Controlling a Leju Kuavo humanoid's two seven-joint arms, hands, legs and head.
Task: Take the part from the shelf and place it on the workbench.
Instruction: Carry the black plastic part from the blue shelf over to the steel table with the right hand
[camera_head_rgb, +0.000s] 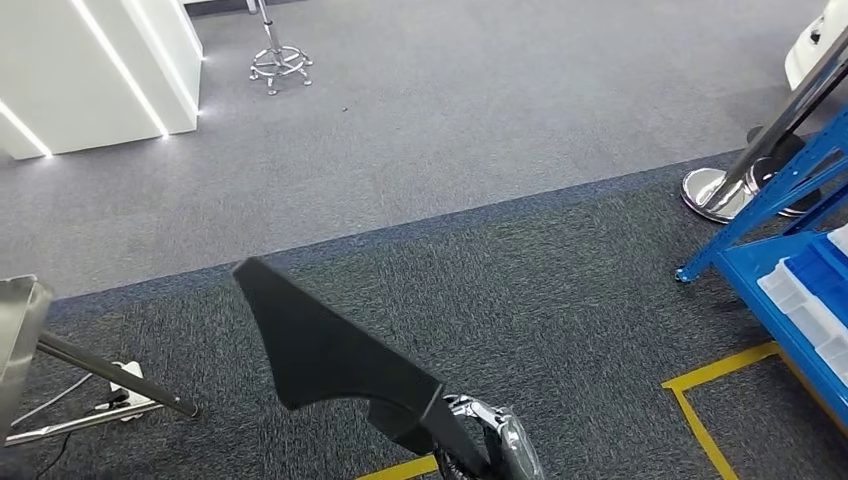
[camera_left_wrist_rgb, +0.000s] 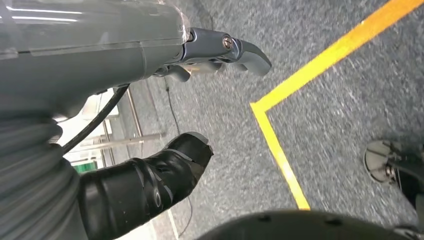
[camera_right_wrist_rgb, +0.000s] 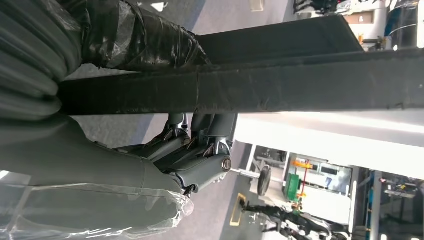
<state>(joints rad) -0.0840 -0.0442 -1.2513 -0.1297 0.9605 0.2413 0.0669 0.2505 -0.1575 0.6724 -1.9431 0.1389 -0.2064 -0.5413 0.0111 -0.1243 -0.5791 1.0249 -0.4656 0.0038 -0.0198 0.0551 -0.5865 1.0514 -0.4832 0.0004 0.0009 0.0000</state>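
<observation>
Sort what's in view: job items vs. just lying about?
Job:
black part, held by right hand
blue shelf
left hand, holding nothing

Lying about:
chrome stanchion base
stool base
white counter
yellow floor tape

The head view looks forward and steeply down from high on the robot onto grey carpet (camera_head_rgb: 420, 130), with a blue shelf (camera_head_rgb: 800, 270) at its right edge. The left wrist view sits close behind the left hand (camera_left_wrist_rgb: 165, 100), facing the floor and yellow floor tape (camera_left_wrist_rgb: 280, 150), which the head view shares. The right wrist view, turned sideways, looks past the right hand (camera_right_wrist_rgb: 195, 150) along the black part (camera_right_wrist_rgb: 300, 85).
</observation>
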